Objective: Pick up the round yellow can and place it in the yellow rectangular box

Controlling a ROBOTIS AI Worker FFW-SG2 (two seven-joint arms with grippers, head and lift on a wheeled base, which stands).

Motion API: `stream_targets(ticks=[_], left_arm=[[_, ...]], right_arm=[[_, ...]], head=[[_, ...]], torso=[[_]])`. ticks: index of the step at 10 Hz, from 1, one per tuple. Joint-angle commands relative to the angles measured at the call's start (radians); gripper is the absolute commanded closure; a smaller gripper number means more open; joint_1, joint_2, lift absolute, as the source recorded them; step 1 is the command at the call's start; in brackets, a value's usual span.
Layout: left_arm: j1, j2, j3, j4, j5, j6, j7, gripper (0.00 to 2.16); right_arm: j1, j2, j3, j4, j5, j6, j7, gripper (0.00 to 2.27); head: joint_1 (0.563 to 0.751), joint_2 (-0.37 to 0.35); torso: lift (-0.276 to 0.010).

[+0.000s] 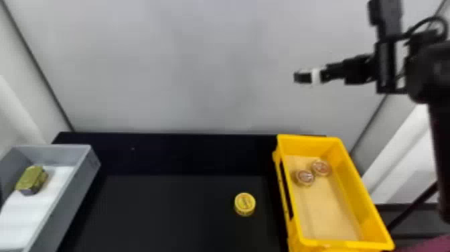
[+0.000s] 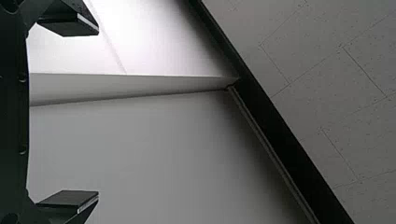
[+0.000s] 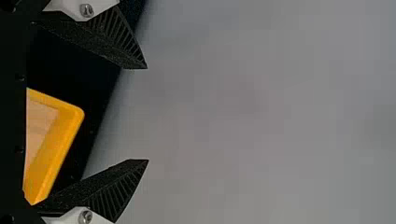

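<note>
The round yellow can (image 1: 244,204) rests upright on the black table, right of its middle. Beside it on the right stands the yellow rectangular box (image 1: 360,197), a corner of which also shows in the right wrist view (image 3: 65,126). High above the box's far end, in front of the grey wall, is my right gripper (image 1: 303,77). Seen from the right wrist, that gripper (image 3: 147,114) is open, nothing between its fingers. My left gripper (image 2: 98,113) stands open and holds nothing, facing wall and ceiling, with its arm idle.
Two small round cans (image 1: 304,177) lie inside the yellow box near its far end. On the left stands a grey box (image 1: 67,197) with a white bottom, holding an olive-green tin (image 1: 31,180). A grey wall (image 1: 184,67) rises behind the table (image 1: 167,214).
</note>
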Motion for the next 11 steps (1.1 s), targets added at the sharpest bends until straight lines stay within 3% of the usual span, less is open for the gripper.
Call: stream_targets(ticks=[1,3,7,11], left_arm=[[-0.011,-0.006,-0.016,0.014,0.007,-0.01,0.001,0.05],[-0.023,-0.009,-0.024,0.023,0.013,-0.021,0.001,0.05],[-0.052,-0.025,-0.047,0.054,0.025,-0.055,0.004,0.05],[-0.075,-0.034,-0.076,0.085,0.048,-0.088,0.008,0.05]], right_arm=[[0.006,0.042,0.051,0.15,0.055,-0.073,0.089,0.06],[0.014,0.107,0.088,0.242,0.276,-0.137,0.264,0.06],[0.054,0.123,0.16,0.363,0.276,-0.2,0.28,0.06],[0.083,0.166,0.223,0.538,0.276,-0.338,0.281,0.06]], head=[[0.694,-0.056],[0.694,-0.056],[0.694,-0.056],[0.694,-0.056]], torso=[[0.0],[0.0],[0.0],[0.0]])
